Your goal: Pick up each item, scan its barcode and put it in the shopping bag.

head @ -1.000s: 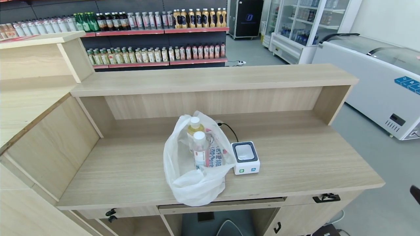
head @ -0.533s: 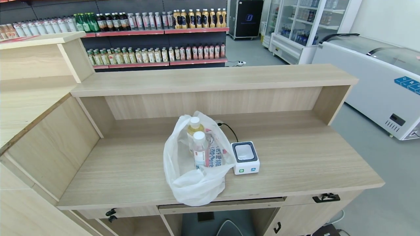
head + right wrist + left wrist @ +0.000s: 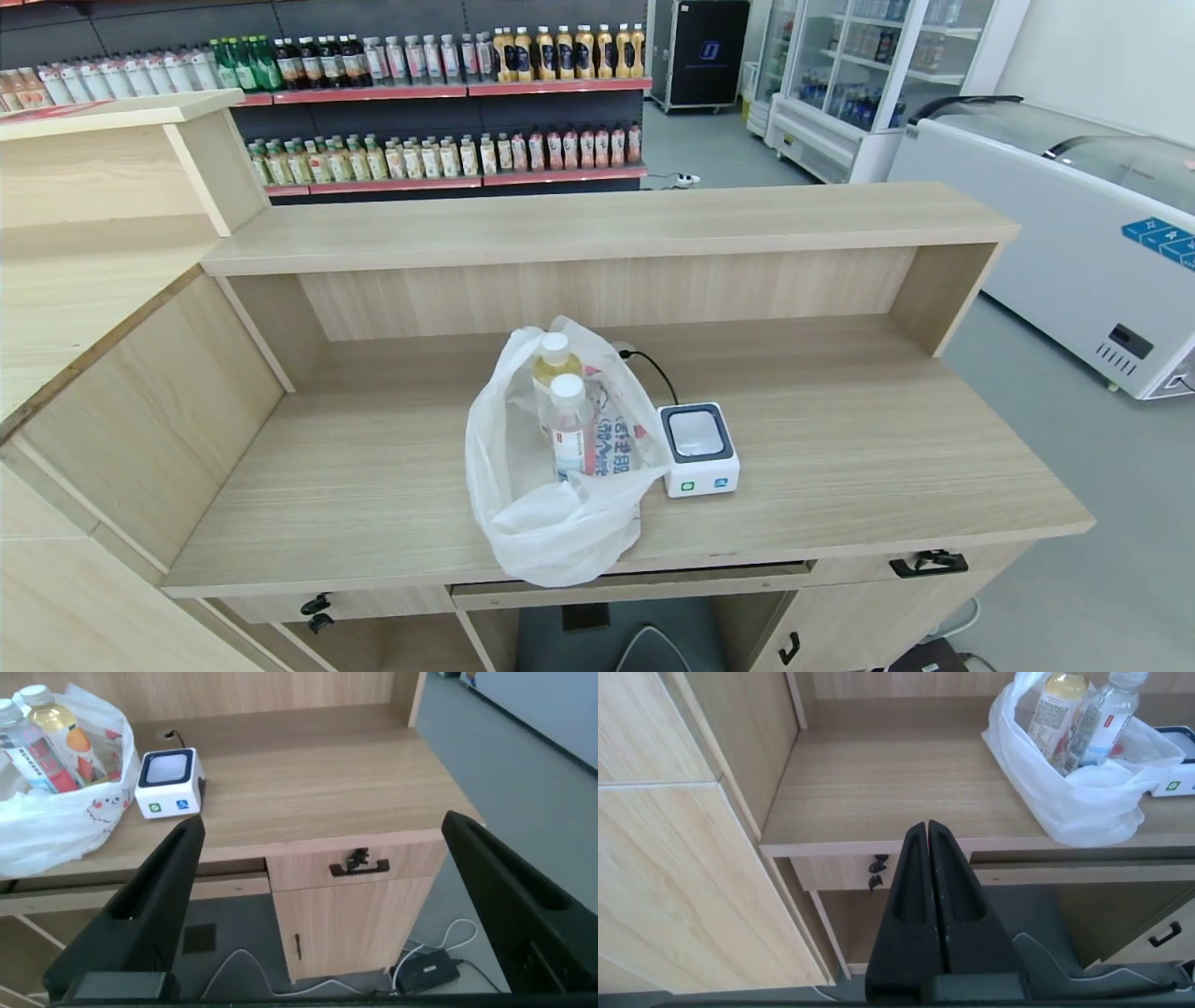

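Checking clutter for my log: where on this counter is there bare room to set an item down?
Bare counter between the left side panel and the shopping bag, and from the scanner to the right edge. Crowded mid-counter: bag beside scanner, cable behind.

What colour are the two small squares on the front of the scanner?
Green and blue, on the white scanner face; the right wrist view shows them best.

**What the bag and the edges kept from us**

The shopping bag [image 3: 551, 537] veiled the lower halves of both bottles [image 3: 568, 425], but we could tell they stood caps up inside. The cable [image 3: 656, 371] ran out of sight behind the bag. In the left wrist view, the picture's edge cut off the scanner [image 3: 1181, 779]. The shelf drinks [image 3: 448, 157] were too small to tell apart.
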Available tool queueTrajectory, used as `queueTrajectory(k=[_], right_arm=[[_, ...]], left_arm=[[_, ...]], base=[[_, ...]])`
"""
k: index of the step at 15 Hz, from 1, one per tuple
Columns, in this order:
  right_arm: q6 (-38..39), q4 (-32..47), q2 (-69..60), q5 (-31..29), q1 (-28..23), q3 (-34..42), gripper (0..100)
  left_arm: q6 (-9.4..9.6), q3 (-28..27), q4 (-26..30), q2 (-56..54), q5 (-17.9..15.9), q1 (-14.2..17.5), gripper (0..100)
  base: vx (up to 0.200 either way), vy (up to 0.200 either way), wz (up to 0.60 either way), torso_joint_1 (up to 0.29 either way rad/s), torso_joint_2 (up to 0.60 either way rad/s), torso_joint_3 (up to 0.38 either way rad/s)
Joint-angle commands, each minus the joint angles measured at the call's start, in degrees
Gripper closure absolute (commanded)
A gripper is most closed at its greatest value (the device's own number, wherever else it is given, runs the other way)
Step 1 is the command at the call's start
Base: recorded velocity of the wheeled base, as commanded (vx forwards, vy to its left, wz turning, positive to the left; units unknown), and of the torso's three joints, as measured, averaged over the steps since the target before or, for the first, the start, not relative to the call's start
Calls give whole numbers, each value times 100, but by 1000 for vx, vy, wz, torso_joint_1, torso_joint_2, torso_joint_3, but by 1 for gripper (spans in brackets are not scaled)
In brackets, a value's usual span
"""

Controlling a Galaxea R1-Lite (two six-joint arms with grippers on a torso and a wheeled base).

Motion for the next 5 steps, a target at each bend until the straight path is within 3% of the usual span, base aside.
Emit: queueTrajectory(k=[1,5], right_arm=[[-1,-4,10,1,2,0,0],[-1,-4,19,-8,2,0,0]], left_arm=[[4,0,0,-2,2,2,100],[4,0,0,-2,2,2,100]], base=[[0,0,0,0,0,0],[0,0,0,0,0,0]])
